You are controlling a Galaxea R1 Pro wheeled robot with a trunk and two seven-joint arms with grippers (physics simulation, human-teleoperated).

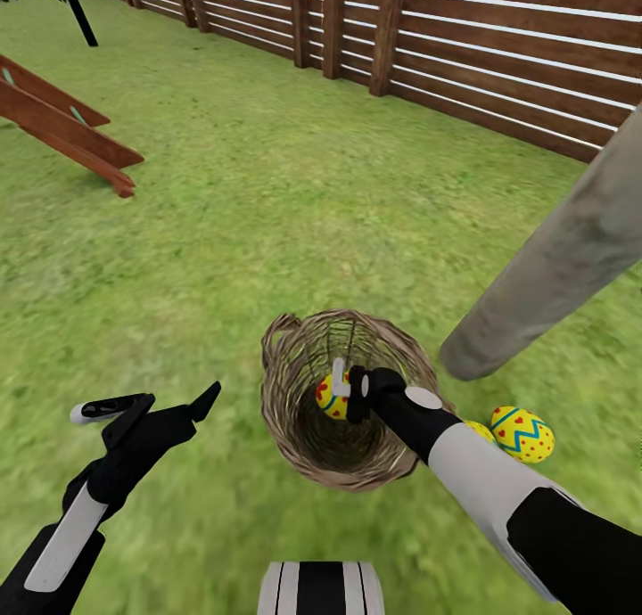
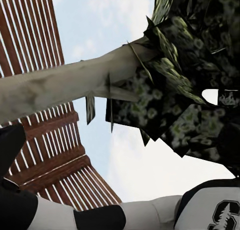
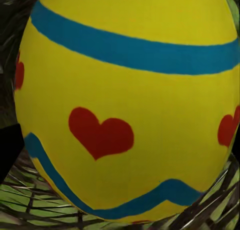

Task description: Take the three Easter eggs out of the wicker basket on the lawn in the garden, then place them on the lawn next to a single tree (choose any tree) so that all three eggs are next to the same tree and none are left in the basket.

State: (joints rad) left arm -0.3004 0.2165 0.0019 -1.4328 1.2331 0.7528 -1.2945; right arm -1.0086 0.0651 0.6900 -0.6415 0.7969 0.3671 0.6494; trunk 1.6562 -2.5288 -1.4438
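- Head view: our right gripper point(image 1: 341, 385) reaches into the wicker basket point(image 1: 294, 419), fingers apparently straddling the last Easter egg point(image 1: 329, 398); firm pinch we cannot tell. Two eggs point(image 1: 522, 433) lie behind our forearm, by the tree trunk point(image 1: 553, 267). Left gripper point(image 1: 152, 405) hovers spread.
- Left wrist view: trunk point(image 2: 55, 87), foliage, fence.
- Right wrist view: egg point(image 3: 130, 100) looks smooth, rigid, likely slippery; we should clamp its widest middle.

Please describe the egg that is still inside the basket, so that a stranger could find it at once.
Beside the pale grey tree trunk lies a wicker basket on the lawn. The egg sits inside it, at the right claw. Unlike the eggs on the grass, it is ringed by twigs.
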